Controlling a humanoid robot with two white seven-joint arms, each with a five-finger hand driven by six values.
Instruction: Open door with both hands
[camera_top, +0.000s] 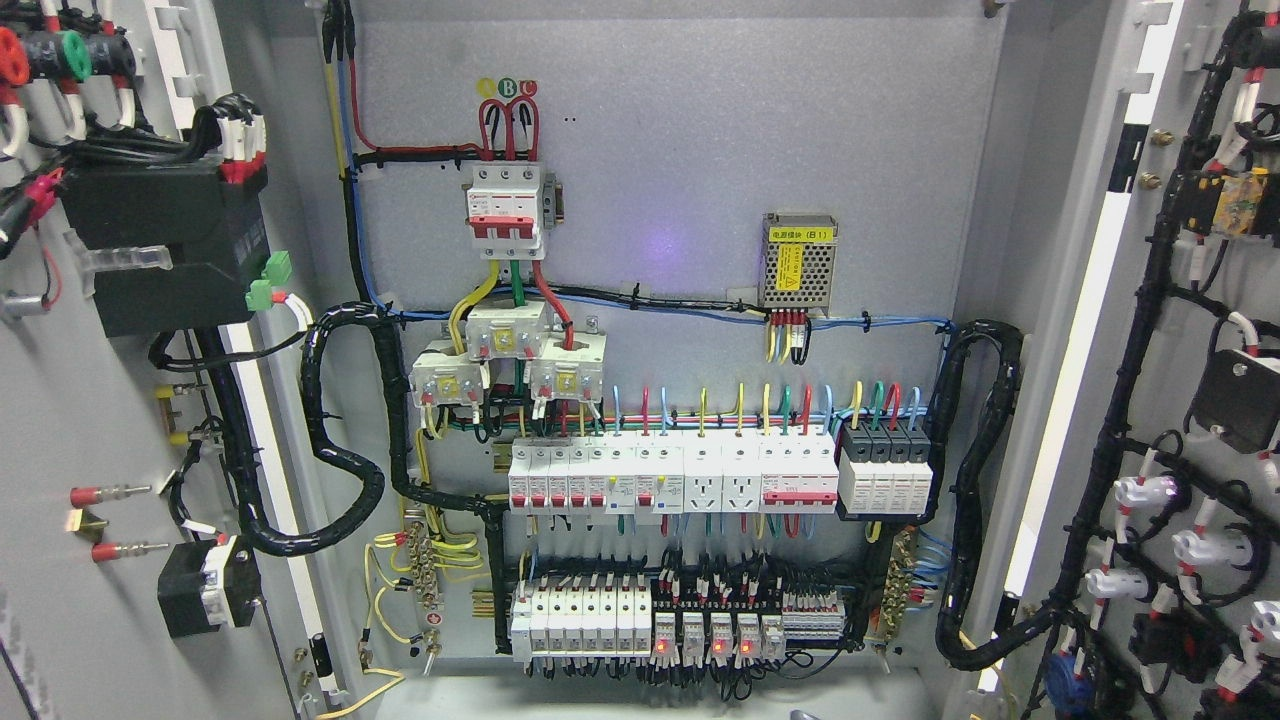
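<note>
Open cabinet, seen from the front. Left door (90, 420) swung out at left, right door (1190, 400) swung out at right, both carrying wired components. Back panel (700, 150) far, between them. Main breaker (507, 205) upper left on panel; power supply (798, 263) to its right. Breaker row (672, 478) below; relay row (650, 620) beneath, near the bottom.

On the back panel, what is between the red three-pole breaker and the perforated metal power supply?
In the head view, bare grey panel between the breaker and the power supply.
</note>
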